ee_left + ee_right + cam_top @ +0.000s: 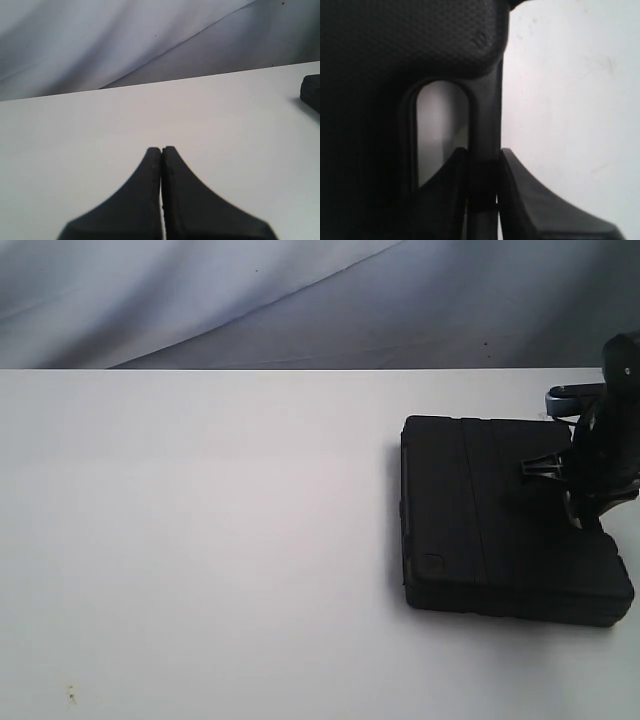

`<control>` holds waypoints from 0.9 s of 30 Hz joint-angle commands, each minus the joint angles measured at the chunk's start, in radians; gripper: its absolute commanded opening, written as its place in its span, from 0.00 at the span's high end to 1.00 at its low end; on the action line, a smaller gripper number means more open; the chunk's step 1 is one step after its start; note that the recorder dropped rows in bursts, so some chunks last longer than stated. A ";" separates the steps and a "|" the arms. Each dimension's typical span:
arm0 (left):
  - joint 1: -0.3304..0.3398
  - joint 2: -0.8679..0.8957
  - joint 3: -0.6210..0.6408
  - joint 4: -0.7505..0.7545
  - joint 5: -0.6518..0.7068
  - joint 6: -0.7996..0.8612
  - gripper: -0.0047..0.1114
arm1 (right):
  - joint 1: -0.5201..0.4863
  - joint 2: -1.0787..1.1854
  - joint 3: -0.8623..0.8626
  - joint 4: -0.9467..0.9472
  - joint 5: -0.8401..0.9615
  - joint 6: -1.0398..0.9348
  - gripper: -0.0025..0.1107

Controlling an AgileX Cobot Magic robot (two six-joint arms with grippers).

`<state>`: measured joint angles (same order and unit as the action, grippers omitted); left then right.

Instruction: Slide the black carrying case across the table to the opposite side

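Observation:
The black carrying case (500, 515) lies flat on the white table (200, 540) at the right side of the exterior view. My right gripper (590, 475) stands at the case's right edge. The right wrist view shows that gripper (484, 152) shut on the case's handle bar (487, 115), one finger inside the handle opening and one outside; the textured case body (395, 45) fills much of that view. My left gripper (161, 149) is shut with nothing in it, above bare table (150, 110), and a corner of the case (312, 92) shows far off. The exterior view does not show the left gripper.
A grey-blue cloth backdrop (300, 290) hangs behind the table's far edge (250, 369). A few small specks (70, 695) mark the tabletop at the front left. White tabletop stretches to the left of the case.

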<state>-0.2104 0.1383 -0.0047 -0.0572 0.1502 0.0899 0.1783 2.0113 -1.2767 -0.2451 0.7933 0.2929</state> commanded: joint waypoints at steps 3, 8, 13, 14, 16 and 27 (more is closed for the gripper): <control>0.003 -0.007 0.005 -0.001 -0.011 -0.003 0.96 | -0.011 -0.101 0.002 -0.049 -0.025 0.041 0.98; 0.003 -0.007 0.005 -0.001 -0.011 -0.003 0.96 | -0.005 -0.073 0.005 -0.010 -0.027 0.034 0.98; 0.003 -0.007 0.005 -0.001 -0.011 -0.003 0.96 | 0.010 -0.047 0.042 -0.005 -0.083 0.020 0.98; 0.003 -0.007 0.005 -0.001 -0.011 -0.003 0.96 | 0.010 -0.045 0.042 -0.005 -0.081 0.020 0.98; 0.003 -0.007 0.005 -0.001 -0.011 -0.003 0.96 | 0.010 -0.034 0.042 -0.005 -0.083 0.022 0.98; 0.003 -0.007 0.005 -0.001 -0.011 -0.003 0.96 | 0.010 -0.015 0.054 -0.029 -0.122 0.026 0.61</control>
<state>-0.2104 0.1383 -0.0047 -0.0572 0.1502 0.0899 0.1821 1.9975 -1.2261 -0.2527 0.7030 0.3222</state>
